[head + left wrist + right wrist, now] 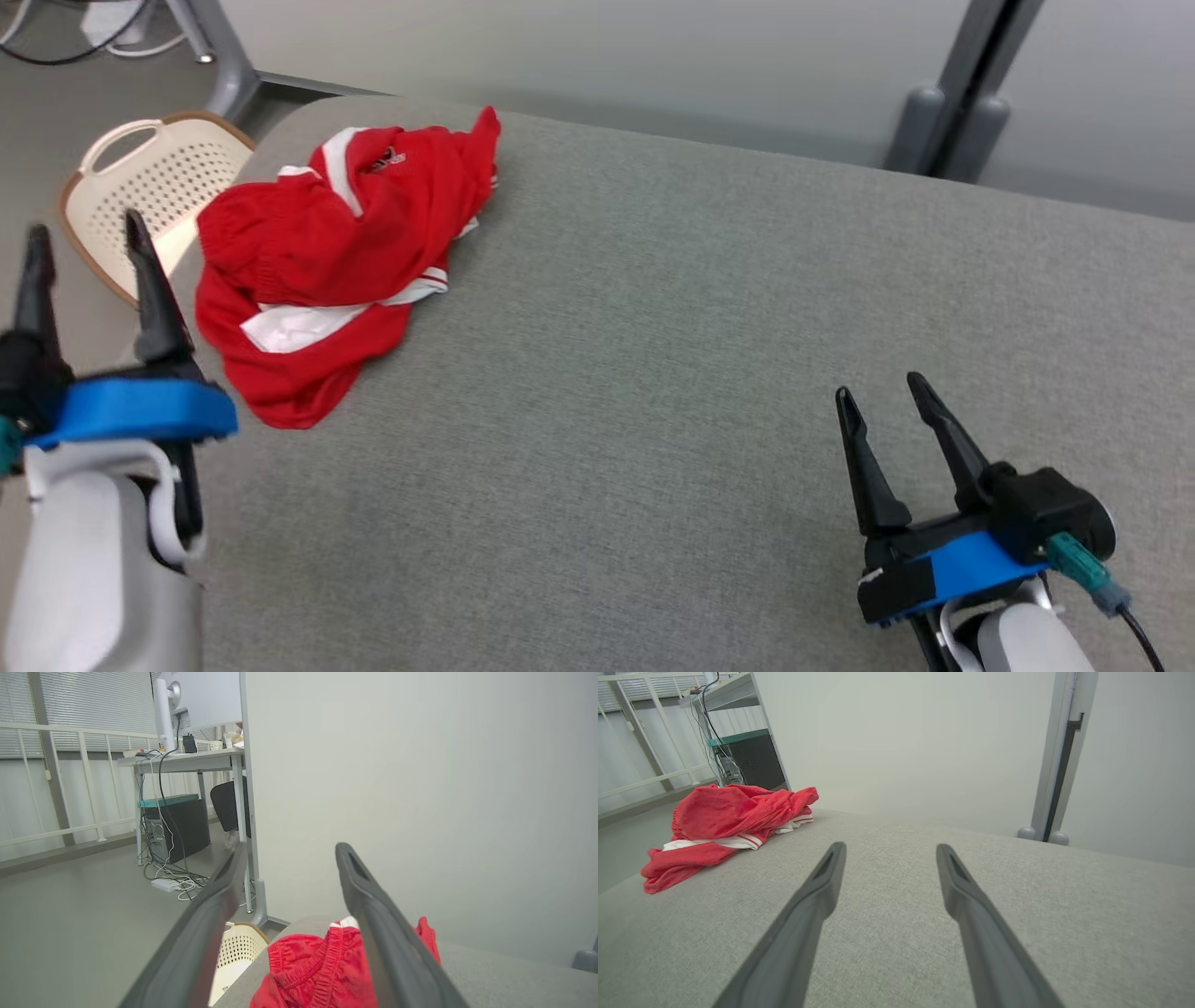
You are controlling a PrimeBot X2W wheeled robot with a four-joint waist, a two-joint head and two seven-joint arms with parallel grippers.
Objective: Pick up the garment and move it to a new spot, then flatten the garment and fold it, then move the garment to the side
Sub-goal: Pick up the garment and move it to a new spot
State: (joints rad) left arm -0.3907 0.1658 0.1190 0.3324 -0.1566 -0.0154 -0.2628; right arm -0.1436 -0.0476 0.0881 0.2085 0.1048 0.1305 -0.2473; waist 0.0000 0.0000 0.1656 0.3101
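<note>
One crumpled red-and-white garment (pixel 336 271) lies at 10 o'clock on the grey desk (pixel 653 373), by its rounded corner. One cream basket (pixel 140 177) sits on the floor beyond it, toward 9 o'clock. Both sets of jaws stand wide and empty: left jaws at 9 o'clock, near the garment; right jaws at 4 o'clock, well apart from it.

A red garment (pixel 327 261) with white stripes and an elastic waistband lies crumpled in a heap at the upper left of the head view, on the grey padded surface (pixel 653 373) near its left edge.
</note>
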